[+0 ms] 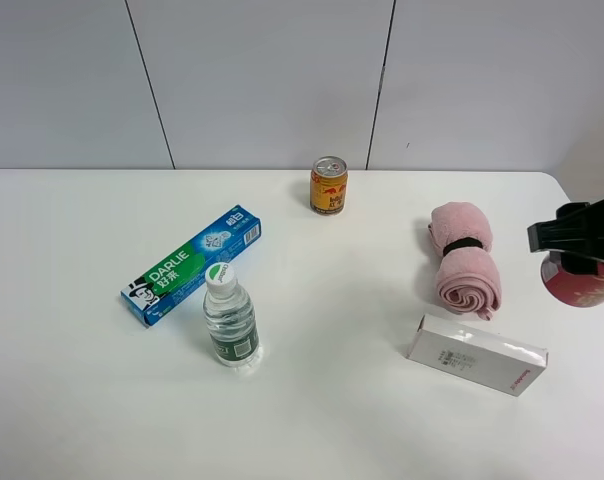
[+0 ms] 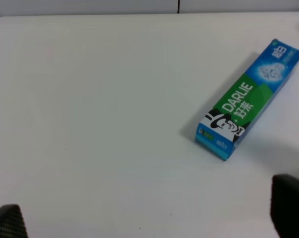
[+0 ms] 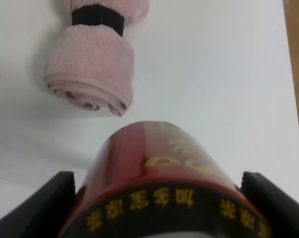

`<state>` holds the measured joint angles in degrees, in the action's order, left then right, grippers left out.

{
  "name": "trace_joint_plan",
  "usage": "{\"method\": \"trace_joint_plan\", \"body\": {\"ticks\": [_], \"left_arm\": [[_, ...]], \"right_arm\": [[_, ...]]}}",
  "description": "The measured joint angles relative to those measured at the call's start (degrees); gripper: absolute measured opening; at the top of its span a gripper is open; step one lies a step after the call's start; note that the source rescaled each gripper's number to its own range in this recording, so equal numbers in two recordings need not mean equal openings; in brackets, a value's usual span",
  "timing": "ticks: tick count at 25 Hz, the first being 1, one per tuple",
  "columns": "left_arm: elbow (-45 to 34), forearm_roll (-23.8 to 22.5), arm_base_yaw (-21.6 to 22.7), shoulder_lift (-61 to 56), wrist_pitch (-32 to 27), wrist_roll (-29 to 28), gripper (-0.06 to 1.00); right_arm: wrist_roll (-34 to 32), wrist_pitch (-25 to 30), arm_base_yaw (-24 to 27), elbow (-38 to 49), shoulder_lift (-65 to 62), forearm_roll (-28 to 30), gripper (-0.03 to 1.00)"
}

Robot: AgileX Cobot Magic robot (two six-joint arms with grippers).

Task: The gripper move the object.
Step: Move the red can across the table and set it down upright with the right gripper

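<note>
Green-and-blue card, the toothpaste box (image 1: 192,265), lies on the left of the worktop (image 1: 82,400). My left hand (image 2: 147,215) hangs over the bare surface beside it, fingers wide apart with nothing between them. Just right of the box stands a water bottle (image 1: 229,318). Further right, towards the far edge, is a yellow-gold can (image 1: 329,186), which I leave alone. Right again lie a rolled pink towel (image 1: 464,258) and, nearer, a white carton (image 1: 477,354). At the right edge my right hand (image 1: 579,238) clamps the red can (image 1: 585,285) across its body, apparently clear of the surface. To carry it well I would hold the can steady and pass above the towel and carton rather than between them. Then I would lower it onto bare worktop before loosening the grip.
</note>
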<state>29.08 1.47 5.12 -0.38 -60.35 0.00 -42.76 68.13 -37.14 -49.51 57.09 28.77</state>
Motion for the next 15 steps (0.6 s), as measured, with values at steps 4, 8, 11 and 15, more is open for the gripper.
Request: {"method": "trace_joint_plan", "body": {"ticks": [4, 8, 11, 15], "left_arm": [[0.00, 0.00, 0.00, 0.00, 0.00, 0.00, 1.00], [0.00, 0.00, 0.00, 0.00, 0.00, 0.00, 1.00], [0.00, 0.00, 0.00, 0.00, 0.00, 0.00, 1.00], [0.00, 0.00, 0.00, 0.00, 0.00, 0.00, 1.00]], "right_arm": [[1.27, 0.00, 0.00, 0.00, 0.00, -0.77, 0.00], [2.94, -1.39, 1.72, 0.00, 0.00, -0.70, 0.00], [6.80, -4.20, 7.62, 0.00, 0.00, -0.86, 0.00], [17.42, -9.48, 19.30, 0.00, 0.00, -3.36, 0.00]]}}
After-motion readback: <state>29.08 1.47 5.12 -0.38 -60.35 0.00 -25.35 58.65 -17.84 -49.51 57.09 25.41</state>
